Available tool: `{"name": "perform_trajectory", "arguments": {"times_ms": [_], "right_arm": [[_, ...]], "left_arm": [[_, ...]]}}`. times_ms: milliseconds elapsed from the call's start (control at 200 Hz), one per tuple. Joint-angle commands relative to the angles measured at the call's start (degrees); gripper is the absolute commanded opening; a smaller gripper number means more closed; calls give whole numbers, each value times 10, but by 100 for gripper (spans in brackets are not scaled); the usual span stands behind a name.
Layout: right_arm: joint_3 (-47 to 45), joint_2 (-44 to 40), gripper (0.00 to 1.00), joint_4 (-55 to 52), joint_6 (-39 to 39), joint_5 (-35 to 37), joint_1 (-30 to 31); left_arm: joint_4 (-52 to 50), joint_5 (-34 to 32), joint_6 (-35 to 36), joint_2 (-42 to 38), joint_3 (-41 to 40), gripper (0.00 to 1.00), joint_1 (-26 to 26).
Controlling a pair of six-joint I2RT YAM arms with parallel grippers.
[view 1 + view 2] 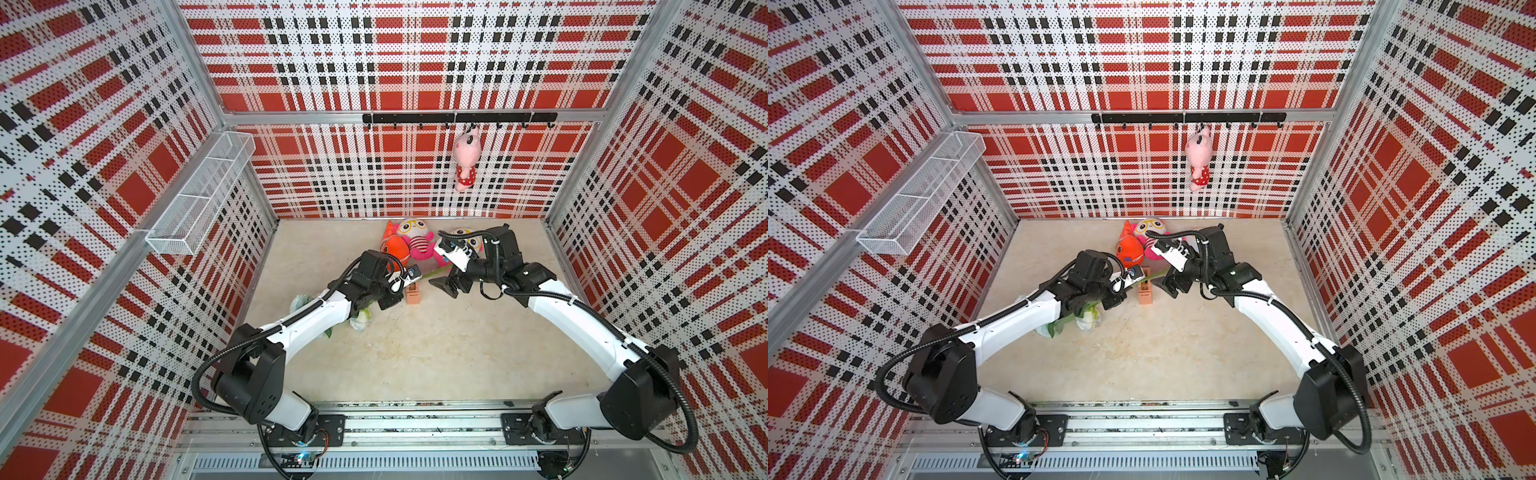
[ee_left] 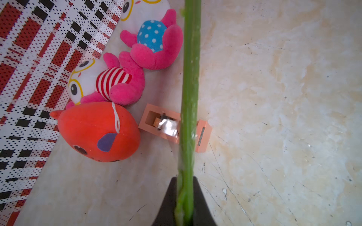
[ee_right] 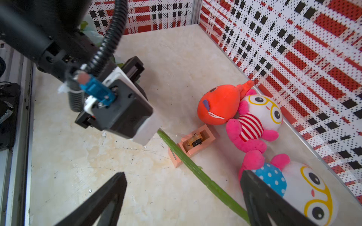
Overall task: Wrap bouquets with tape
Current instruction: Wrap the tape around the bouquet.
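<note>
Both arms reach in from the near rail and bend toward each other over the middle of the table (image 1: 415, 357), elbows out, wrists almost meeting.

The left gripper (image 2: 185, 197) is clamped tight on the green stems (image 2: 190, 88) of the bouquet (image 1: 361, 318). In the left wrist view the stems run straight out from between the two dark fingers (image 2: 201, 203), pinched at their lower end. In both top views the flower heads and leaves lie on the table under and beside the left forearm, while the stems angle up past the wrist toward the right arm.

The right gripper (image 3: 184, 197) stands wide open, holding nothing. Its two black fingers (image 3: 109, 195) splay apart in the right wrist view, with the far end of the stems passing between them, nearer one finger; I cannot tell whether it touches. The right wrist is tilted down toward the table.

The tape (image 3: 193, 144) dispenser sits on the table just beyond the two wrists, under the stems, which cross over one end of it. Behind it, against the back wall, lie an orange fish (image 3: 219, 105) and two pink plush toys (image 3: 252, 127). Another pink toy (image 1: 466, 164) hangs from the hook rail (image 1: 457, 117).
</note>
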Motion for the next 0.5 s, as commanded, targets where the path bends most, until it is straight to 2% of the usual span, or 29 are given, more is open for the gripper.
{"name": "perform_trajectory", "arguments": {"times_ms": [0,150,496], "right_arm": [[54,51,93,-119,-37,-63,-24],[128,120,90,-197,-77,-119,-52],[260,250,86,-356,-187,-175,-51]], "left_arm": [[23,-24,24,-18,-13,0,-7],[35,-27,40,-28,-26,0,-12],[58,-58,77,-38,-37,0,-32]]}}
